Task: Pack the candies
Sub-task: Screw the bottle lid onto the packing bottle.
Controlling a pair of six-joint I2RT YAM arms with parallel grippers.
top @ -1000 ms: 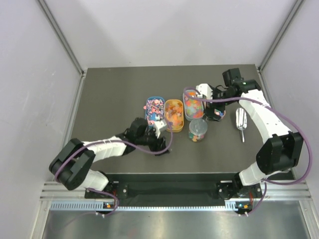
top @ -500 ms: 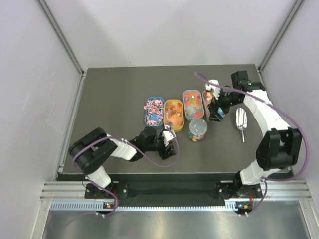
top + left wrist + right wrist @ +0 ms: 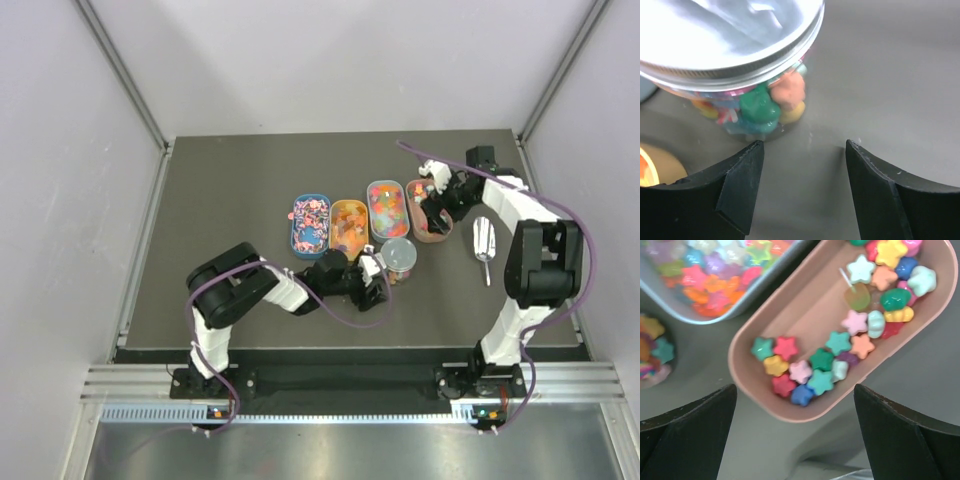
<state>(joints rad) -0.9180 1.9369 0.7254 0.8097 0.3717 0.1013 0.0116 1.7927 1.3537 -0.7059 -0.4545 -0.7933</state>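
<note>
My left pincer (image 3: 805, 150) had swung right from the blue tray (image 3: 292, 226) to the lidded jar (image 3: 730, 40), jaws apart and empty, its candies (image 3: 771, 97) just ahead, left of the gap; my right pincer (image 3: 796, 412) gaped wide over the pink tray (image 3: 790, 307).

We kept our left arm low, elbow bent, forearm reaching right, left gripper (image 3: 376, 277) parted; our right arm folded back, right gripper (image 3: 432, 202) spread wide.
</note>
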